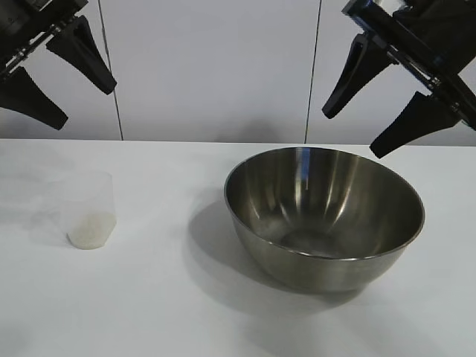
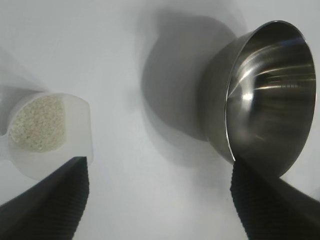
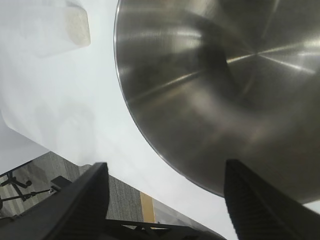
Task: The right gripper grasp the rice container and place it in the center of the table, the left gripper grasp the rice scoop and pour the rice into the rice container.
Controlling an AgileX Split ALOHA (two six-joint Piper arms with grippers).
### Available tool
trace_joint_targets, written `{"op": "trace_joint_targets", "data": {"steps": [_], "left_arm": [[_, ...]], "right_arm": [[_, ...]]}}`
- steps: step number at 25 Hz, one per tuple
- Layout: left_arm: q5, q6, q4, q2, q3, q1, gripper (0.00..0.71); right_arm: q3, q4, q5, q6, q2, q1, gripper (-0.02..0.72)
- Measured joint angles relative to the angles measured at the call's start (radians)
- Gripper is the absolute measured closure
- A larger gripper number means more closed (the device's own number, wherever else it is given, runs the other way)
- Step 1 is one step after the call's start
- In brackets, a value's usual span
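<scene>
At upper left the left gripper (image 1: pixel 56 80) hangs spread and empty. Below it, the rice scoop (image 1: pixel 88 209) holds rice (image 1: pixel 91 228) on the table (image 1: pixel 149 297). The rice container (image 1: pixel 324 214) sits right of centre, under the spread, empty right gripper (image 1: pixel 366 110).

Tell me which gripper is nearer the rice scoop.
Left. The left gripper hangs open above the rice scoop; the right gripper hangs open above the rice container.

Lab/test bench: bare white table (image 1: pixel 149 297), plain white wall panels (image 1: pixel 208 67), grey carpet (image 3: pixel 45 170).
</scene>
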Motion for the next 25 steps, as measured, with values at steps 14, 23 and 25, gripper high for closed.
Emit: {"op": "trace_joint_targets", "data": {"steps": [14, 23, 25], "left_arm": [[-0.001, 0.000, 0.000, 0.000, -0.001, 0.000, 0.144], [-0.001, 0.000, 0.000, 0.000, -0.001, 0.000, 0.144], [-0.001, 0.000, 0.000, 0.000, -0.001, 0.000, 0.144]], "right_arm": [[-0.152, -0.069, 0.023, -0.010, 0.000, 0.000, 0.252], [-0.127, -0.437, 0.028, 0.098, 0.013, 0.000, 0.252], [-0.111, -0.447, 0.028, 0.098, 0.039, 0.000, 0.252]]}}
